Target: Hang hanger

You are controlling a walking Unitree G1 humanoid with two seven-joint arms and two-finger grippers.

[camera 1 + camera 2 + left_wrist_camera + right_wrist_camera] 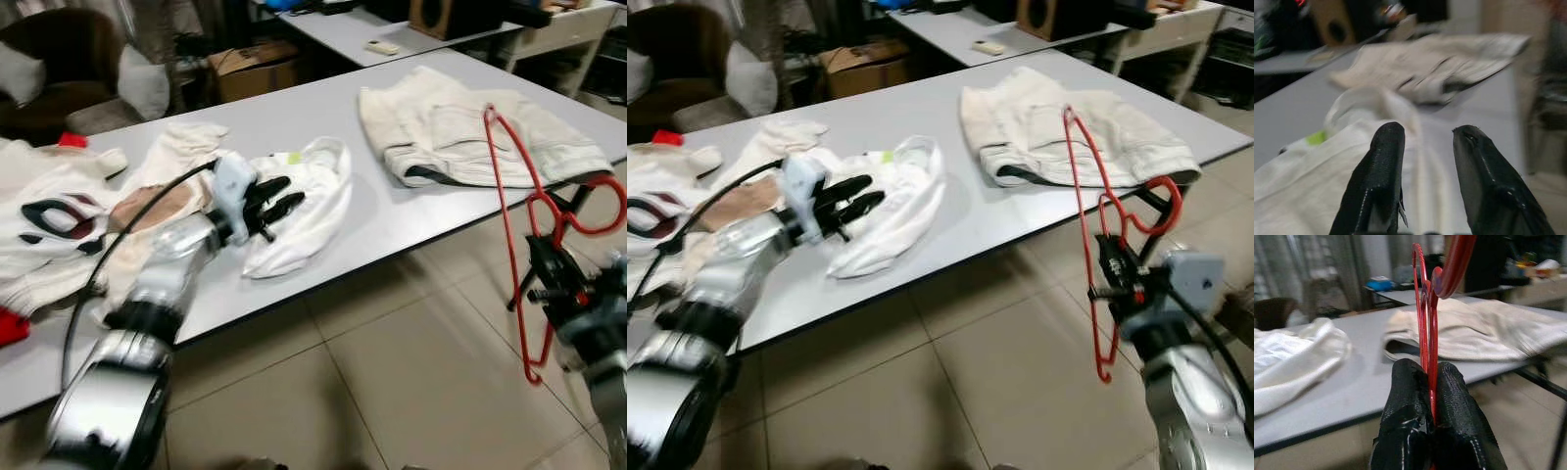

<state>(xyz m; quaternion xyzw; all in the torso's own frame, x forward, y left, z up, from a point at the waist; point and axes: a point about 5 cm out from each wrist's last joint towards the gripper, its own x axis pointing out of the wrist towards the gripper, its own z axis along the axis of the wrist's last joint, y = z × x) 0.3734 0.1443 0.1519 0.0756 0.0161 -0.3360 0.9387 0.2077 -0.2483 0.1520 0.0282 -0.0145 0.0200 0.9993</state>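
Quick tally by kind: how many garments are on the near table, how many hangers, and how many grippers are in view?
Garments on the near table: 4 (white garment, cream trousers, printed white shirt, beige garment)
Red hanger: 1, pinched in the right gripper
Grippers: 2, with the left gripper open over the white garment
Total: 7

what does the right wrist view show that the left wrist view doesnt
Right wrist view alone: the right gripper shut on the red hanger, whose wire rises from between its fingers. Left wrist view alone: the left gripper open, fingers apart over the white garment with a green tag. Both share the grey table, the white garment and the folded cream trousers lying further along it.
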